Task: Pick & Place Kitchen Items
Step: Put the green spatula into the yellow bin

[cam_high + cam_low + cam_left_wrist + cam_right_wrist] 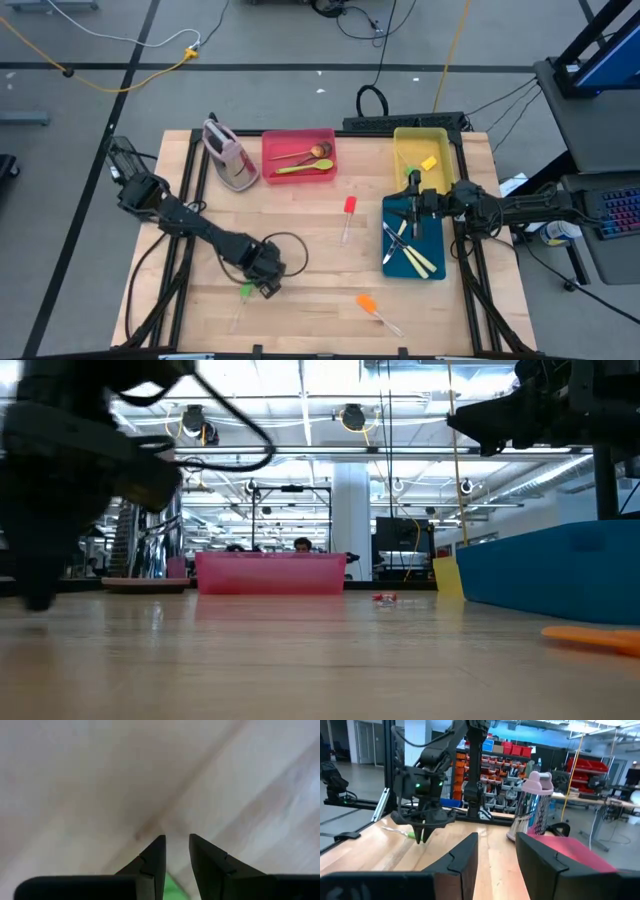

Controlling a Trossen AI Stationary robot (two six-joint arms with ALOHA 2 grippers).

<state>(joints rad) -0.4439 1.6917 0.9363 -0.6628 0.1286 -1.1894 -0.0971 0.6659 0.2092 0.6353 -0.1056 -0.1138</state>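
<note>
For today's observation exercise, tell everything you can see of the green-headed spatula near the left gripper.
The green-headed spatula lies flat on the wooden table, near its front edge. It has a small bright green head and a slim clear handle that runs away from the head toward the table's front. The left gripper sits low right at the green head, fingers pointing down; green shows between them in the left wrist view. The fingers do not grip it yet.

A green spatula (pixel 245 292) lies flat near the table's front edge, left of centre. An orange spatula (pixel 368 303) lies flat near the front edge, right of centre. A red spatula (pixel 349 206) lies at mid-table. A wooden spoon (pixel 318 152) and a green spoon (pixel 306 167) lie in the red tray; cream-handled knives (pixel 418 261) lie crossed in the blue tray.
</note>
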